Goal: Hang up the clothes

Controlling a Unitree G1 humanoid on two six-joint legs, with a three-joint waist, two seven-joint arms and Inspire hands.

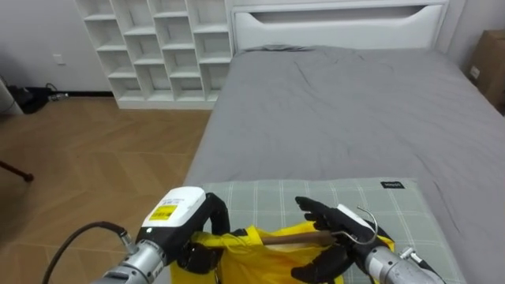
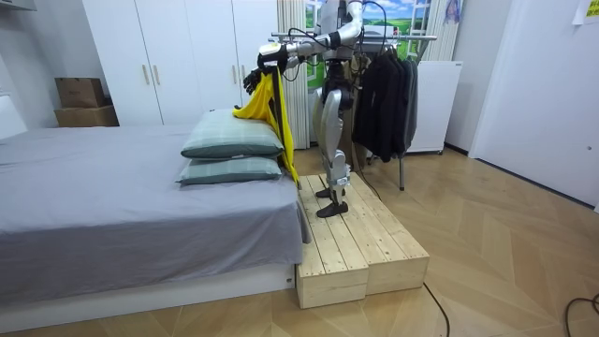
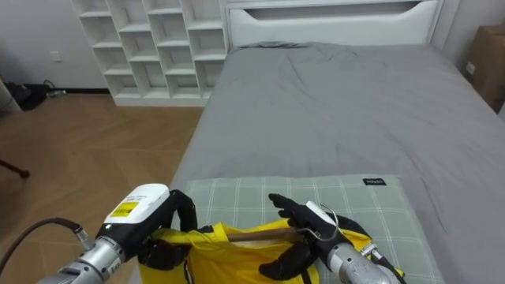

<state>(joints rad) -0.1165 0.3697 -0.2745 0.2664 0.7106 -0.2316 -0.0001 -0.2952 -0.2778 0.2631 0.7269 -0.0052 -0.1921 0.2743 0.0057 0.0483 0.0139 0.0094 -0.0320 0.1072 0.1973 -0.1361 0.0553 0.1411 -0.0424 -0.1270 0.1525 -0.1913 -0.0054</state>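
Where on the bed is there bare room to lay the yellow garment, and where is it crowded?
The grey sheet is bare from the checked pillow up to the white end board. Crowded: the near edge, where the left hand and right hand hold the yellow garment on its hanger over the pillow.

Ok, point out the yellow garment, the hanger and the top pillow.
yellow garment (image 1: 241,246), left eye view, on the bunched cloth.
hanger (image 1: 293,234), left eye view, on the wooden bar.
top pillow (image 2: 230,138), room view, on its upper face.
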